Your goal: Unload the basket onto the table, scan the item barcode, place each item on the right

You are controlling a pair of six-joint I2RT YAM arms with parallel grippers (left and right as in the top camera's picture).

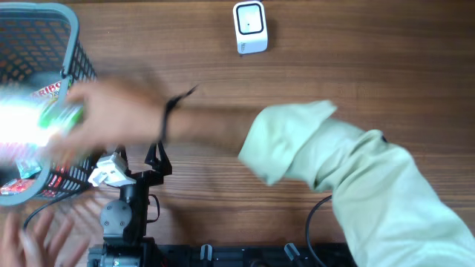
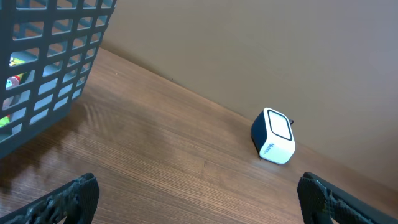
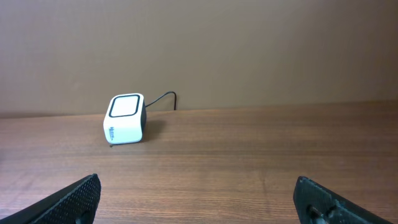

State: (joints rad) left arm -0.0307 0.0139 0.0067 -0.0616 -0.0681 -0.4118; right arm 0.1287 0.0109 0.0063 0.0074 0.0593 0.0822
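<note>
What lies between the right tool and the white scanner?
Nothing: bare wooden table stretches from the right tool to the scanner, as the right wrist view shows.

A wooden worktop (image 1: 386, 59) in a warm brown is stretching across the whole scene, its grain running lengthwise. Behind its far edge a plain, bare tan wall (image 3: 261, 43) is rising. Soft, even light is falling on both, leaving a faint sheen on the wood.
</note>
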